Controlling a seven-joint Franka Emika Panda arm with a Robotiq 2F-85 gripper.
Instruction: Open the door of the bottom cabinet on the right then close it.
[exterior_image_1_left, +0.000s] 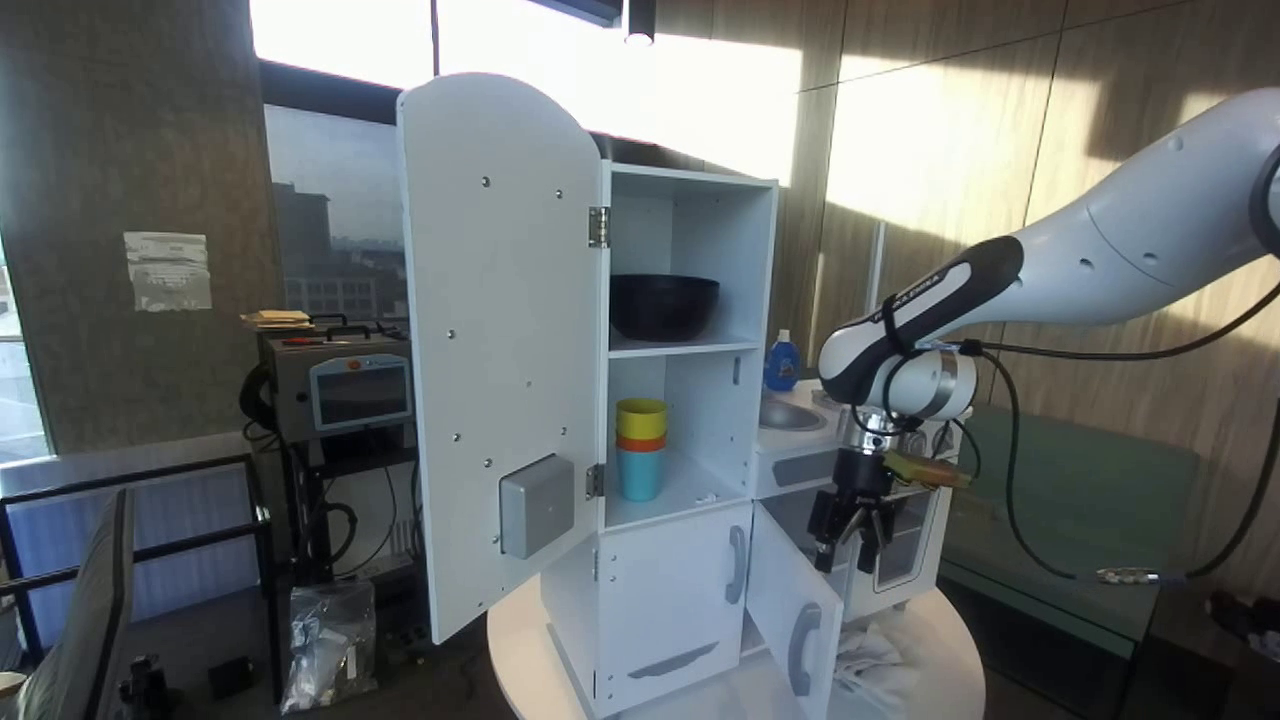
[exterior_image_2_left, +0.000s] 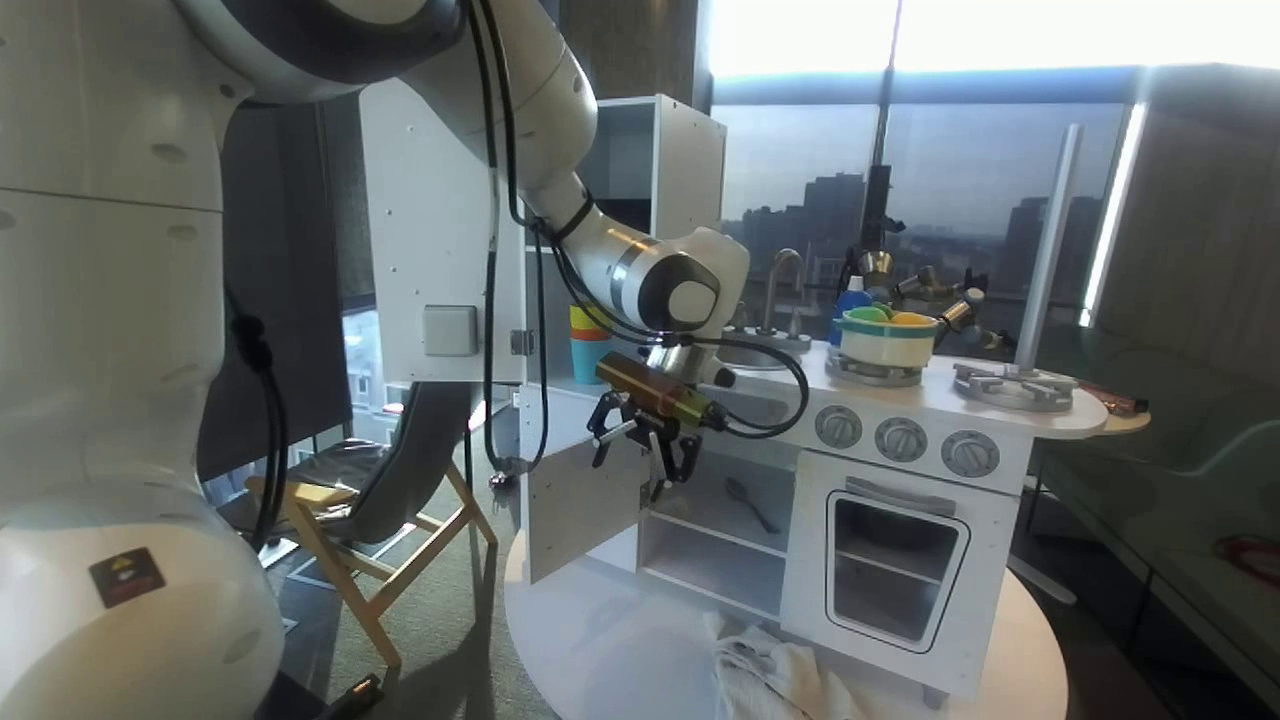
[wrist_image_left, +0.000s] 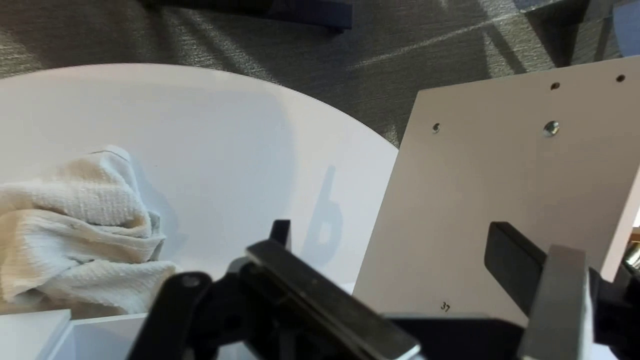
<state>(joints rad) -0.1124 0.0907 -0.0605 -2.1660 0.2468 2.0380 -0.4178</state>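
Nearest the camera in an exterior view, a white arm, reaching over to a toy kitchen on a round table. At the end, one pincer, fingers spread, with nothing pinched. Just below and beside, the task's door, swung well out from the bottom cabinet, handle on the face turned away from the pincer. Touching or slightly apart: impossible to say.

Probably at or near the end of the opening step, with closing left to do. Next, by judgement: rise clear of the door's top edge, come round to the handle side and push the door back to the cabinet, without hooking a finger on the edge.

Doors: four. Two open, namely the task's door and the tall door; two shut, namely the low door next to the task's door and the oven door. Cups: three, stacked, yellow, orange and blue. Bowl: one, black, above the cups. Sink: one, with one blue bottle near. Knobs: three. Burners: two, with one pot on the burner nearer the sink. Spoon: one, inside the bottom cabinet. Cloth: one, crumpled on the table.
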